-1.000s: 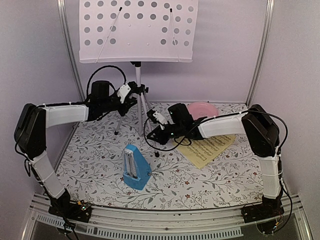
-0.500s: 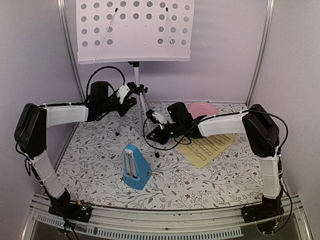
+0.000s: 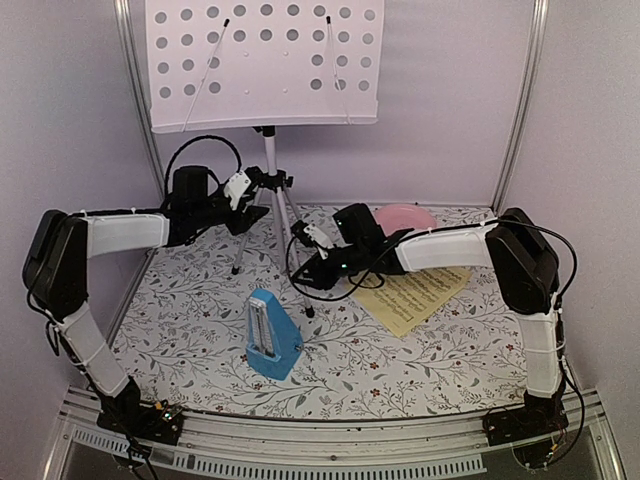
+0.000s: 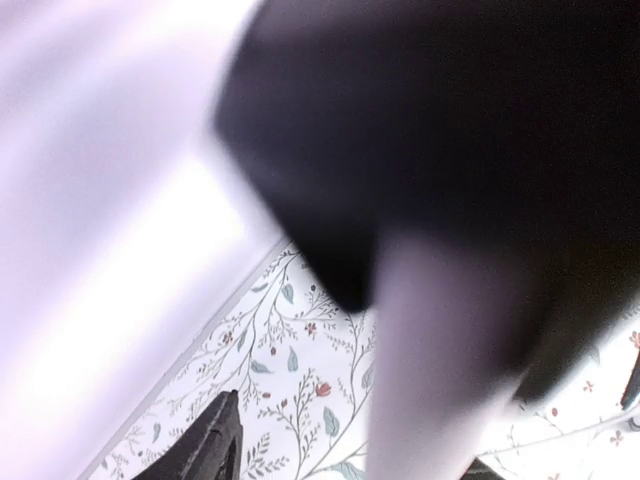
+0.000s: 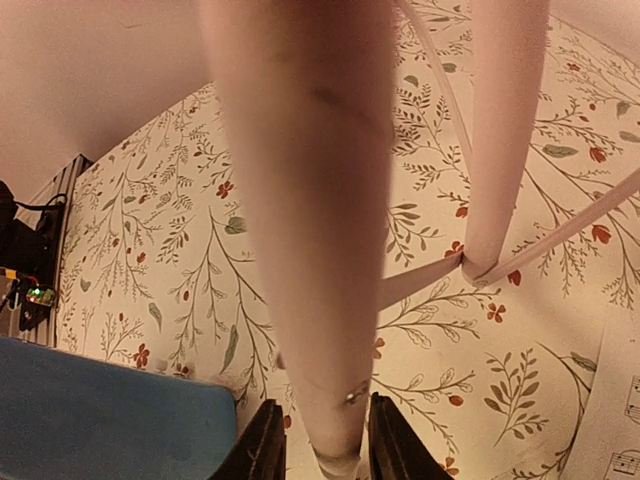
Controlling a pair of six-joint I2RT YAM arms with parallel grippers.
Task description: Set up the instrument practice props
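Observation:
The music stand (image 3: 263, 64) has a pale perforated desk on silver tripod legs (image 3: 288, 235) at the back of the table. My left gripper (image 3: 243, 188) is open beside the black tripod hub. In the left wrist view, one dark finger (image 4: 205, 448) stands apart from the blurred pale leg (image 4: 440, 380). My right gripper (image 3: 309, 262) straddles the front leg (image 5: 310, 230) low down, with a slight gap on one side. The blue metronome (image 3: 272, 335) stands upright in front. The yellow sheet (image 3: 415, 293) lies flat under my right arm.
A pink round plate (image 3: 405, 216) lies at the back right. The enclosure's metal posts (image 3: 138, 110) and the back wall stand close behind the stand. The metronome's blue edge (image 5: 100, 410) is near my right fingers. A floral cloth (image 3: 180, 330) covers the table.
The left gripper has opened and drawn back left from the hub. The right jaws have loosened round the leg. The stand's desk has shifted a little left and down.

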